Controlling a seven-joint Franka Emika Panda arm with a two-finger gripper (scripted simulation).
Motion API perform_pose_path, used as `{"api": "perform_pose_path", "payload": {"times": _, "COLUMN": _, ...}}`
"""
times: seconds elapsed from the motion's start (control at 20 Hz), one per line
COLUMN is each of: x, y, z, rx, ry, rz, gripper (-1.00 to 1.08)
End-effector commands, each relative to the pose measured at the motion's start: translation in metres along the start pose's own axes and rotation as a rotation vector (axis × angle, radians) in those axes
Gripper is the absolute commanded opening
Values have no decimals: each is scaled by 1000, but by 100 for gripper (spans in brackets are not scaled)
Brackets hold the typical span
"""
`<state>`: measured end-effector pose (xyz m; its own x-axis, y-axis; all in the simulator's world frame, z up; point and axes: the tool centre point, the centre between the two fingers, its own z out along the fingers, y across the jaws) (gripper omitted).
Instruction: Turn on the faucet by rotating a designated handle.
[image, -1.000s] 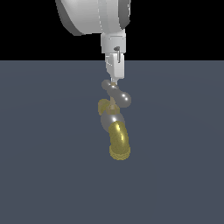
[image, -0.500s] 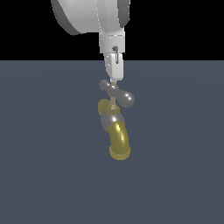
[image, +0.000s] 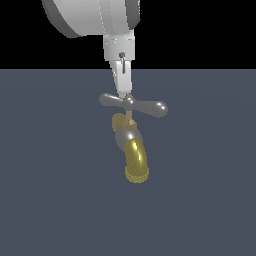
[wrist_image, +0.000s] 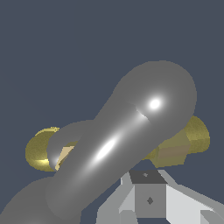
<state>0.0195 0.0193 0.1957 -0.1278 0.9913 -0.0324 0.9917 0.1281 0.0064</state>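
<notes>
Faucet (image: 129, 140): stands mid-scene on the dark grey-blue floor (image: 210, 200). Silver-grey rounded body, thin brass stem rising from it, curved brass-yellow spout (image: 136, 162) bending down and toward the near side, ribbed end lowest.

Handle (image: 132, 104): silver-grey crossbar on top of the stem, small silver-grey hub at its middle. It lies roughly level across the exterior view, one bulbous end out to that view's left, the other, larger-looking, out to its right and slightly lower.

Handle, change: one second ago the bar showed short and steeply angled, its ends nearly stacked; now it spreads wide, so it has swung round on the stem. Spout and body hold the same place.

Gripper (image: 123, 91): hangs from the white arm straight above the hub, tips touching or just beside the bar on the exterior view's left of the hub. Shifted a little since the earlier frames.

Gripper state: cannot tell; the fingers overlap in the exterior view.

Wrist view: handle (wrist_image: 124, 140) fills the frame, brass parts behind it, one grey finger (wrist_image: 148, 197) close beside the bar.
</notes>
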Motion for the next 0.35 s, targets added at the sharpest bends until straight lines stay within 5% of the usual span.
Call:
{"api": "perform_pose_path", "payload": {"times": 0.0, "x": 62, "y": -7, "z": -4, "rx": 5, "ry": 27, "rz": -84, "gripper": -100}}
{"api": "perform_pose_path", "payload": {"times": 0.3, "x": 86, "y": -19, "z": -5, "rx": 5, "ry": 32, "rz": -99, "gripper": -100}}
